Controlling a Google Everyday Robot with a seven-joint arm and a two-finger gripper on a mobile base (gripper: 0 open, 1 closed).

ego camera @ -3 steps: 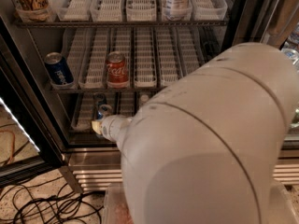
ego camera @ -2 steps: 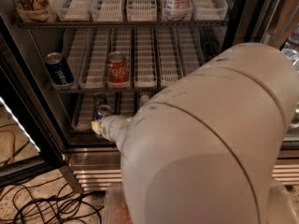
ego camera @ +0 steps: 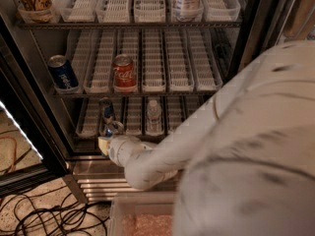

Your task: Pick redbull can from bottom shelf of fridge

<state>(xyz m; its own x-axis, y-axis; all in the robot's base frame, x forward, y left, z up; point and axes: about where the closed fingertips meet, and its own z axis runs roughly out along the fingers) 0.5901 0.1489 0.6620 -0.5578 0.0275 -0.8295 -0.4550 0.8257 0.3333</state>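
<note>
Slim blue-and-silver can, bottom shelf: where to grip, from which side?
Probably mid-body on the slim blue-and-silver can, straight in from the open front: it is near the front of the bottom shelf. The gripper already holds it.

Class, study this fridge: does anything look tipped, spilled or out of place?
Nothing tipped or spilled. The hand is holding the redbull can at the bottom shelf. Only tangled cables clutter the floor.
</note>
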